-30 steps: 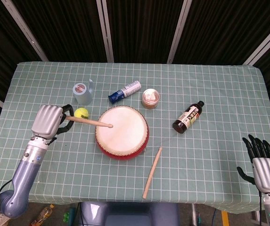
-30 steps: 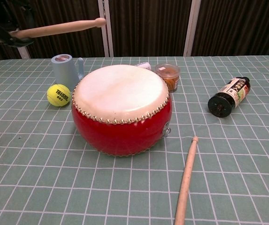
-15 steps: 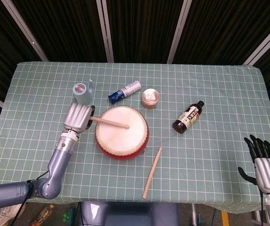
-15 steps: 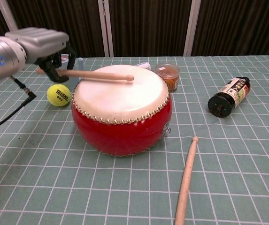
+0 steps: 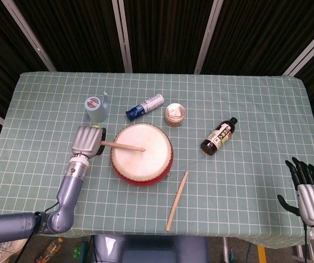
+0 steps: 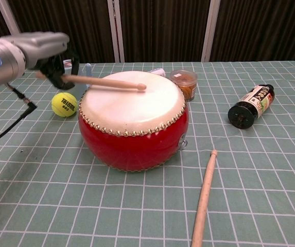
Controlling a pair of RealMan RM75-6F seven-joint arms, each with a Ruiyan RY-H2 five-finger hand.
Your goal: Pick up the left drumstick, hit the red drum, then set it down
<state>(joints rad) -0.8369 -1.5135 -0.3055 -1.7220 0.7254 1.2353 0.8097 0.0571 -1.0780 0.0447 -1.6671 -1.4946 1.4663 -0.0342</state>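
At centre-left of the head view, the silver left hand (image 5: 87,142) grips a light wooden drumstick (image 5: 123,146) whose tip rests on the round red drum's (image 5: 142,154) white skin, while the right hand (image 5: 310,194) hangs released, lower right.

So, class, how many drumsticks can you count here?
2: one drumstick held by the left robot hand over the drum, another stick lying on the table right of it.

Legible text: the tennis ball (image 6: 65,104) beside my drum reads "Teloon 603". The dark bottle (image 6: 250,106) label print is unreadable.
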